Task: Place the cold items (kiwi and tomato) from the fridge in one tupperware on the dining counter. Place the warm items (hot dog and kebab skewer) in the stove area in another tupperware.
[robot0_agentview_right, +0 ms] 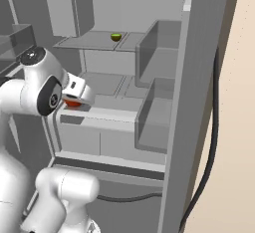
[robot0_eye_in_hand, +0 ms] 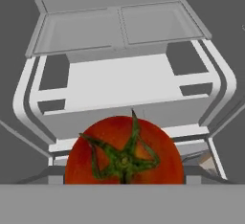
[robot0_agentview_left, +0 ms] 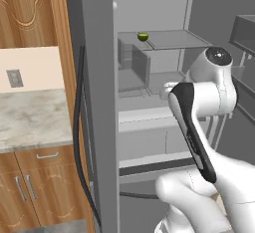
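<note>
A: Risk from here?
B: Could lose the round red tomato with green stalk (robot0_eye_in_hand: 124,153) on the way out of the open grey fridge (robot0_agentview_right: 164,53); smooth skin, likely to roll if bumped against the white drawer front (robot0_agentview_right: 107,120).
A: State of the tool (robot0_agentview_right: 74,99)?
B: Cannot tell how wide, fingertips hidden; tomato right at it, low in the fridge, grasp unconfirmed.
A: Differences between views?
B: Hand view gives stalk and skin; right base view just a red sliver; both base views add the small green kiwi (robot0_agentview_left: 143,37) on the upper glass shelf (robot0_agentview_left: 174,40), well apart.
</note>
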Controlling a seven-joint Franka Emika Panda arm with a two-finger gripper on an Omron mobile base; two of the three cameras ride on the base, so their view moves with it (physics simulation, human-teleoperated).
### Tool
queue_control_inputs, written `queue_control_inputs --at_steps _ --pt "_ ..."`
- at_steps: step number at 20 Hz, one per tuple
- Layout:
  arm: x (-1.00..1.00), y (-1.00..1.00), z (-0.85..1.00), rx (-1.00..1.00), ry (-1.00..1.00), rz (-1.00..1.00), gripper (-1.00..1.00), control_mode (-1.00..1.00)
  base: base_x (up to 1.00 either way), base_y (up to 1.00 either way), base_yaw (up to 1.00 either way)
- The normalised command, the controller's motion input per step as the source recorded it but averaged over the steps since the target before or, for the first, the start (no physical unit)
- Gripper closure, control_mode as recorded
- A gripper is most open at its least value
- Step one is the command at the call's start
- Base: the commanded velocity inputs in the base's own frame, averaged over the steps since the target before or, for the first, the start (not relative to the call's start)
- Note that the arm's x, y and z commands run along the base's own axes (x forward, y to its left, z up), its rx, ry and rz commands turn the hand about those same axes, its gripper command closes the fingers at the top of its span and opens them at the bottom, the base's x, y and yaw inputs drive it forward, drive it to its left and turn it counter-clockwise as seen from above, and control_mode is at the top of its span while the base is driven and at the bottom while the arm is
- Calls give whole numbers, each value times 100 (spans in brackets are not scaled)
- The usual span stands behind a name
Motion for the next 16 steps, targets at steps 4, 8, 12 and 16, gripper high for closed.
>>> queue_control_inputs --at_steps 4,8,12,16 --pt "-74 -4 1 -1 0 0 100 -100 0 0 0" --pt "-1 3 0 -1 0 0 100 -100 0 0 0" --pt "-18 -5 0 0 -4 0 100 100 -13 0 0" --pt "0 0 0 0 0 0 100 100 -82 -6 1"
